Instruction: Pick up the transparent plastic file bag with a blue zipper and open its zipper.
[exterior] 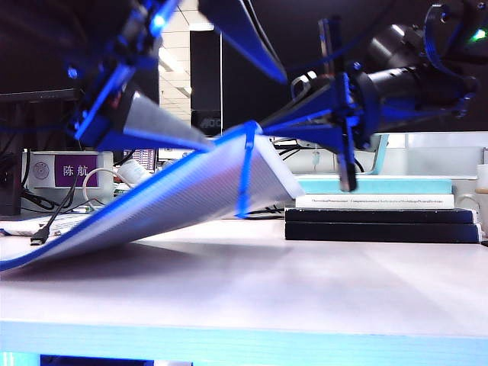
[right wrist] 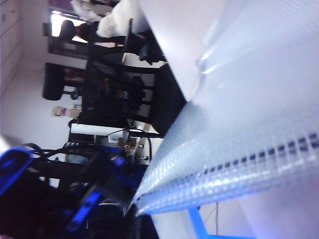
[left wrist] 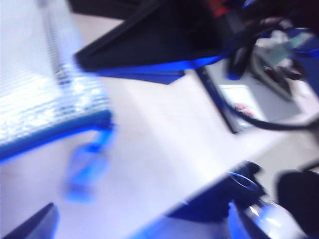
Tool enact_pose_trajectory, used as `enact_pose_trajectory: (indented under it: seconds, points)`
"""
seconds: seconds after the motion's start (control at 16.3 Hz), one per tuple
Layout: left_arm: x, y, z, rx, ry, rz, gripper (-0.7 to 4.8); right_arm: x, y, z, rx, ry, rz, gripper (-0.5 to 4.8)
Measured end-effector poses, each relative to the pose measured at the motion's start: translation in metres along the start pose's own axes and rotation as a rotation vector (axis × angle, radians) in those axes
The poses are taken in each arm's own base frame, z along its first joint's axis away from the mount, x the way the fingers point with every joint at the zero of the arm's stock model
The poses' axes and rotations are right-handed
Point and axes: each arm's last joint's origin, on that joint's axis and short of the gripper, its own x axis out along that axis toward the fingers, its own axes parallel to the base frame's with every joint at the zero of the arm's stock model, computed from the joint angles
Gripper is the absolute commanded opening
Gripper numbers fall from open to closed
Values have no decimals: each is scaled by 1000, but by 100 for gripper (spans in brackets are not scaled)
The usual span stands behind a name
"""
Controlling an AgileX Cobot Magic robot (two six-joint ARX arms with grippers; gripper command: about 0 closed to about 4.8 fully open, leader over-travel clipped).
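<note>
The file bag (exterior: pixel 152 202) slants up from the table (exterior: pixel 320 282), its low end resting at the left and its blue zipper (exterior: pixel 99 221) running along the near edge. My right gripper (exterior: pixel 267 128) comes in from the right and is shut on the bag's raised corner. A blue cord (exterior: pixel 245 171) hangs from that corner. My left gripper (exterior: pixel 250 113) reaches down from the upper left, open, its fingers either side of the raised corner. The left wrist view, blurred, shows the bag (left wrist: pixel 45 89), the cord's tab (left wrist: pixel 84 169) and the open left gripper (left wrist: pixel 142 219). In the right wrist view the bag's mesh (right wrist: pixel 249 99) and its corner sit at the right gripper (right wrist: pixel 148 214).
A stack of books (exterior: pixel 381 213) lies on the table at the right, behind the raised corner. Cables and a labelled box (exterior: pixel 65 169) stand at the back left. Chairs and desks (right wrist: pixel 109 84) show beyond the table.
</note>
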Motion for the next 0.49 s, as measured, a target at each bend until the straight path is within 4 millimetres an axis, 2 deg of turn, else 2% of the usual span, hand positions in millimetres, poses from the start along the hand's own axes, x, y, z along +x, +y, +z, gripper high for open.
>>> enact_pose_trajectory:
  seconds: [0.06,0.31,0.49]
  points:
    - [1,1,-1,0,-7,29,396,1,1,0,4,2,7,-1]
    - [6,7,-1,47,-68,159,396,3,13,-1,-6,35,60,-1]
    - [12,6,0,67,-98,150,389,6,26,-4,-27,56,81,-1]
